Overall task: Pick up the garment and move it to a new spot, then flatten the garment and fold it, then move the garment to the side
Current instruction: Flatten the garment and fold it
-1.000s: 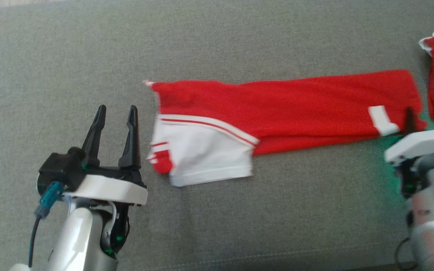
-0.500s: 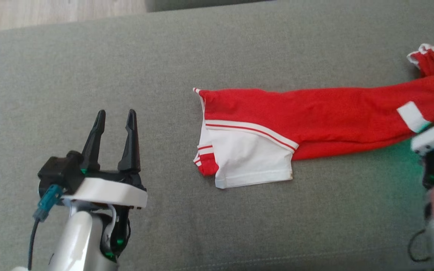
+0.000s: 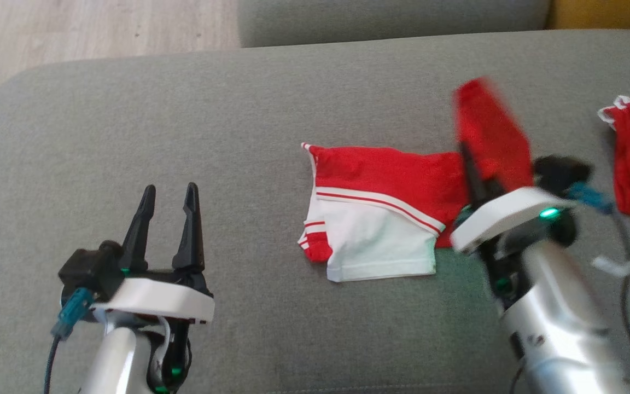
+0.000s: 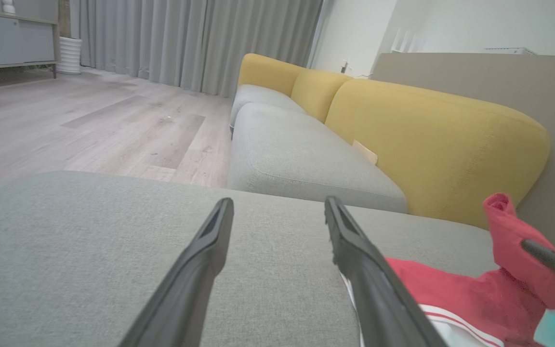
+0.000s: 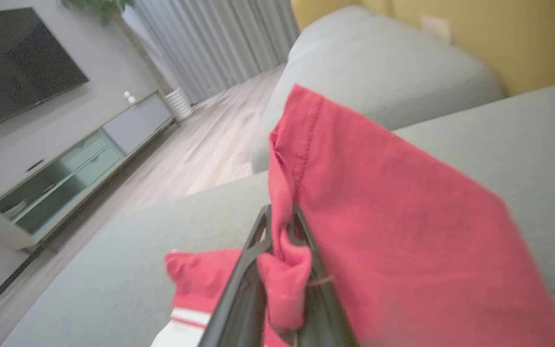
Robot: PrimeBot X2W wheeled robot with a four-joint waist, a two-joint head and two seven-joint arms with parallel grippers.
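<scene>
The right tool (image 5: 281, 217) clamps a raised end of the shirt (image 3: 386, 180); the left tool (image 3: 168, 191) hangs spread above the sofa (image 3: 184, 120).

A home living room is showing: a grey sofa (image 4: 301, 159) with yellow back cushions (image 4: 431, 144) is standing on wood flooring (image 4: 89, 125). At 10 o'clock in the right wrist view, a television (image 5: 12, 62) is hanging over a cabinet (image 5: 65, 188).

I'm looking down on a grey upholstered seat (image 3: 129, 126), with pale wood flooring (image 4: 89, 125) beyond its edge. Further off I see a grey sofa with 3 mustard back cushions (image 4: 431, 140), long grey curtains (image 4: 186, 43), a dark wall-mounted TV (image 5: 12, 62) and a low glass-fronted cabinet (image 5: 65, 178) below it.
</scene>
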